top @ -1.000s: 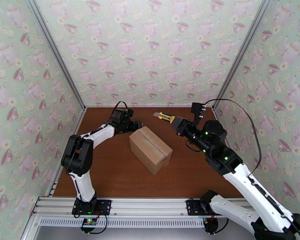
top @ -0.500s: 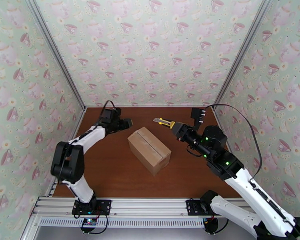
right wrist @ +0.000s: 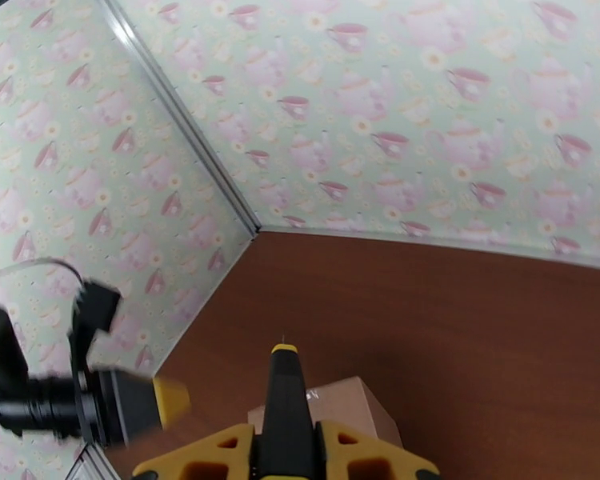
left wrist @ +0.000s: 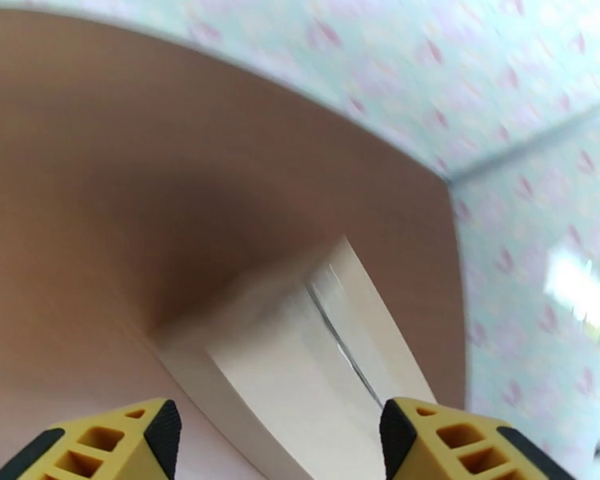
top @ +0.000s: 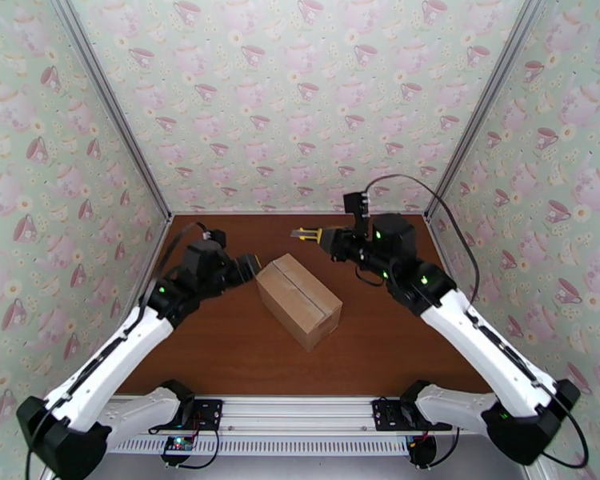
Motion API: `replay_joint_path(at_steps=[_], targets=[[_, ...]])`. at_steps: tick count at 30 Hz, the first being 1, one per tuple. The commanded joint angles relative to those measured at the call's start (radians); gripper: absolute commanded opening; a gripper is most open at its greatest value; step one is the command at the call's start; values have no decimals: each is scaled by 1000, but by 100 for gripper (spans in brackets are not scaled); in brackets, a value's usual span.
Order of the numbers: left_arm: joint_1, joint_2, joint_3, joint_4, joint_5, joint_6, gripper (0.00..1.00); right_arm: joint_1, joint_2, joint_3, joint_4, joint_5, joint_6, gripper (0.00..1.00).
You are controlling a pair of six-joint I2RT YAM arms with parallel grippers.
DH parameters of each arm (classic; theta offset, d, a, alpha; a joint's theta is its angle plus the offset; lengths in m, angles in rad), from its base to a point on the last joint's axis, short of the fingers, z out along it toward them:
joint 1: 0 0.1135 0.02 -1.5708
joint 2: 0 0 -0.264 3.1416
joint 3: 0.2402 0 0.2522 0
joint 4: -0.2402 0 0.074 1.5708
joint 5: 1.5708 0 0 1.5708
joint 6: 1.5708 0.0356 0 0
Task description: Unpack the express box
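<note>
At the middle of the brown table [top: 220, 346], the express box [top: 298, 302], lying flat, flaps down and the tape strip [top: 304, 287] unbroken along the seam. Nothing unpacked yet; by the look of it, barely into the approach. Just beside the box's far left corner, not visibly touching it, the left gripper [top: 248, 266], fingers [left wrist: 108, 442] spread wide with nothing between them, looking down over the carton's glossy top in the wrist view. Beyond the far end of the box and clear of it, the right gripper [top: 324, 235], clamped on a slim black tool [right wrist: 286, 410] with a yellow tip, held above the table and pointing toward the left arm's side. Probably a cutter, a grey blade discernible at the tip. Left to do, judging from here: bring the tool down to the seam, slit the tape, fold back the flaps and lift out whatever lies inside, contents unseen for now.
</note>
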Motion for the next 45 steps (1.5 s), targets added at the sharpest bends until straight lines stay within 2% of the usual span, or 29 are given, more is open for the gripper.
replay_joint_path(at_steps=[1, 3, 6, 10, 17, 25, 31, 38, 45], targets=[[-88, 22, -71, 9, -78, -217, 73, -9, 65, 119, -98, -95, -88, 0], [-151, 46, -88, 63, -119, -239, 73, -12, 80, 124, -107, -107, -131, 0], [-220, 89, -102, 63, -219, -284, 73, -13, 61, 37, -39, -104, -203, 0], [-251, 83, -166, 92, -275, -369, 73, -19, 43, -19, -30, -103, -233, 0], [-222, 55, -199, 95, -354, -379, 75, -24, -36, -115, 34, -22, -219, 0], [-185, 45, -208, 72, -349, -361, 75, -45, -40, -150, -18, 269, -290, 0], [-174, 16, -226, 58, -349, -361, 75, -41, -24, -206, -73, 398, -297, 0], [-150, 1, -221, 49, -343, -341, 75, 21, -48, -277, -147, 437, -280, 0], [-128, 15, -192, 43, -324, -304, 75, 105, -94, -317, -189, 416, -228, 0]])
